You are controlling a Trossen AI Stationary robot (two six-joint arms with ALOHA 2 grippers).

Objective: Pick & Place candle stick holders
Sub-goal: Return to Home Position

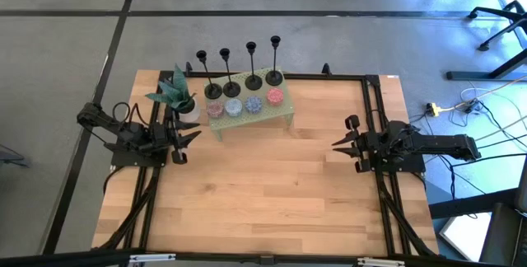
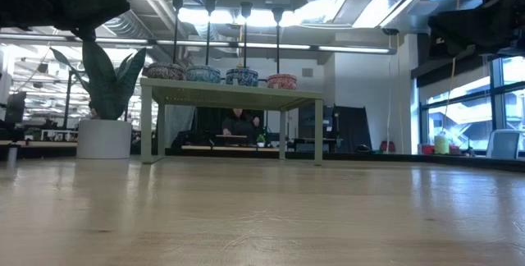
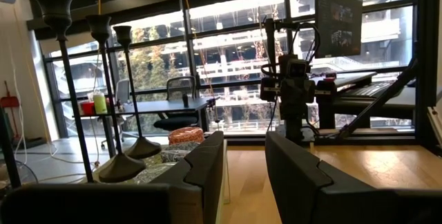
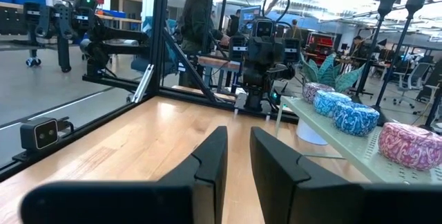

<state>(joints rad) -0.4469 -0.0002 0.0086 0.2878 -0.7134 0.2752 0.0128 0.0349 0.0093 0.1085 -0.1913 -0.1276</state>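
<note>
Holders (image 1: 253,81): four stand upright in a row along the rear of the shelf (image 1: 262,118), at the far side of the table (image 1: 272,193). Each stands just behind one of the four candles (image 1: 233,107). A plant (image 1: 176,94) stands beside the shelf's left end. No holder is gripped.

Left gripper (image 1: 190,132): it hangs above the table near the shelf's left end, fingers apart, holding nothing. Right gripper (image 1: 342,144): it hangs well apart from the shelf on the right side, fingers parted by a narrow gap, holding nothing.

Handling, judged from shape: treat each holder as stiff, light and tall for its footing. The thin stem over a small round base suggests that it tips readily under a side push. The black finish looks smooth, so expect the stem to slip or swivel in a loose grip.

Take hold on the stem, high, just below the cup, so that the holder hangs plumb. Do not clamp the cup. Neighbouring stems stand close together and the candles block the front. Approach from above or from the rear, and lift straight up before you traverse.
</note>
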